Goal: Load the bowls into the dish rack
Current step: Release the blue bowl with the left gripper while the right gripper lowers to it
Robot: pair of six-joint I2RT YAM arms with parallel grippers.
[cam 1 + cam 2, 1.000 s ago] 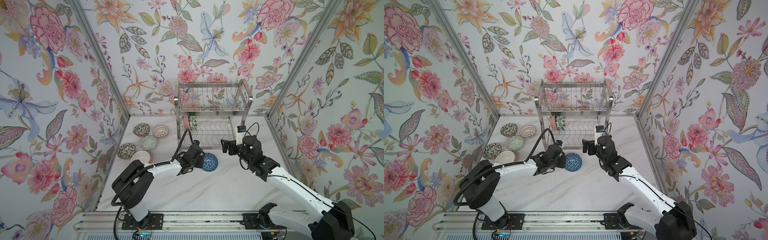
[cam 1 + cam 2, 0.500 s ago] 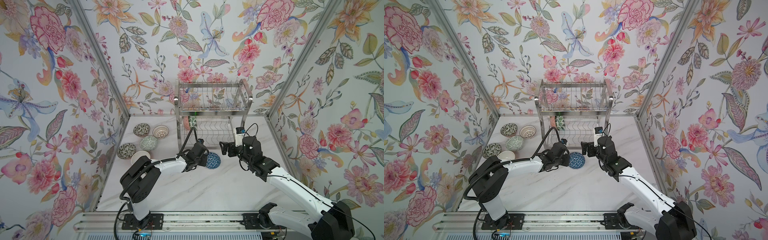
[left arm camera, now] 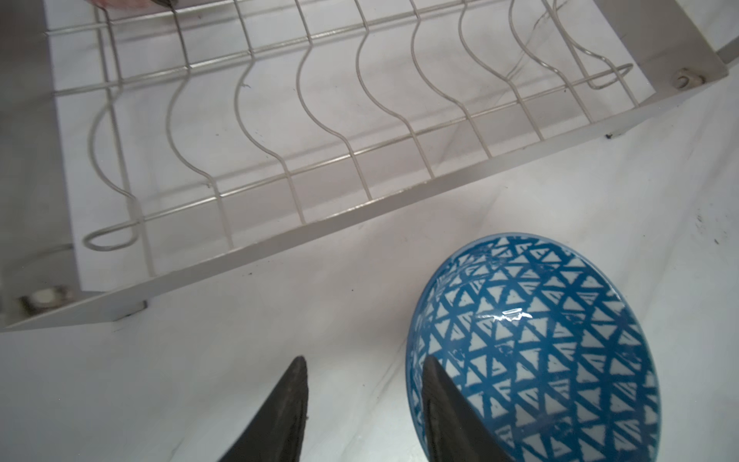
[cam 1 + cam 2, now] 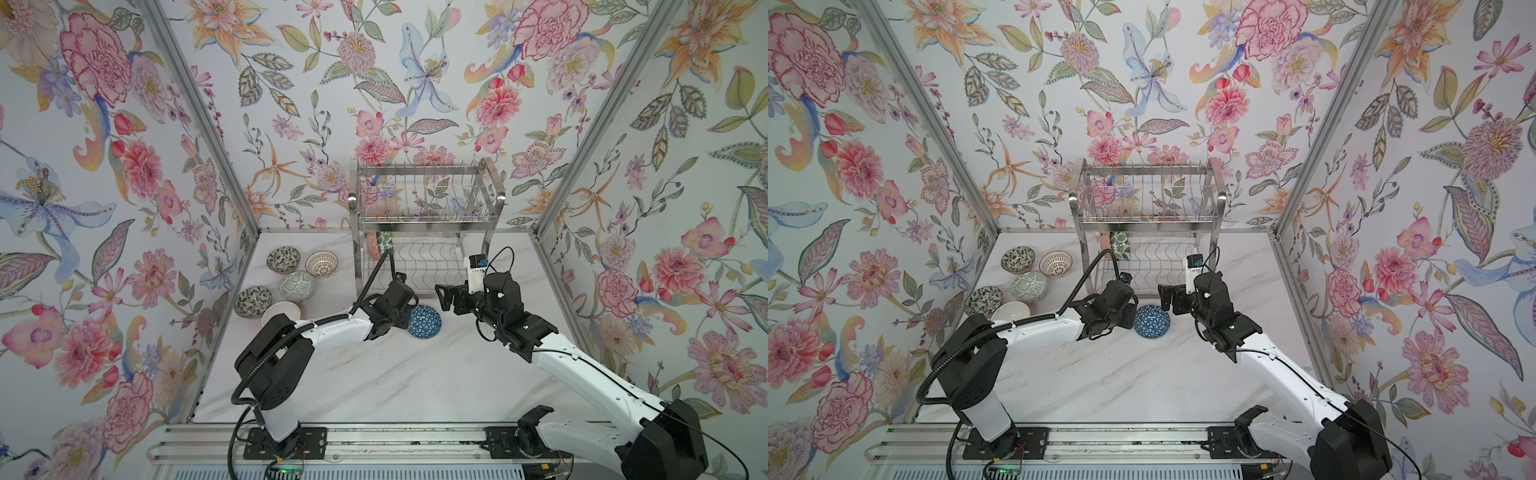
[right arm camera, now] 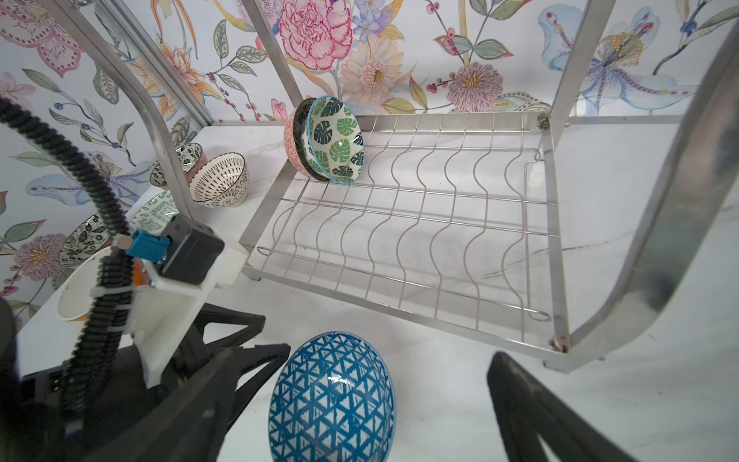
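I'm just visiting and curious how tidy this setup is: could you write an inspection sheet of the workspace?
Surface: white marbled table.
Job's things: dish rack at the back, leaf bowl and pink bowl leaning in its lower tier; blue bowl on the table before it; five more bowls grouped at the left.
Clutter: nothing seen.
Grippers: left gripper open, jaws either side of the blue bowl's rim; right gripper open wide near that bowl, holding nothing.
Cables: black ribbed hose on the left arm; thin black wire at the right wrist.
Surroundings: floral walls, metal corner posts.
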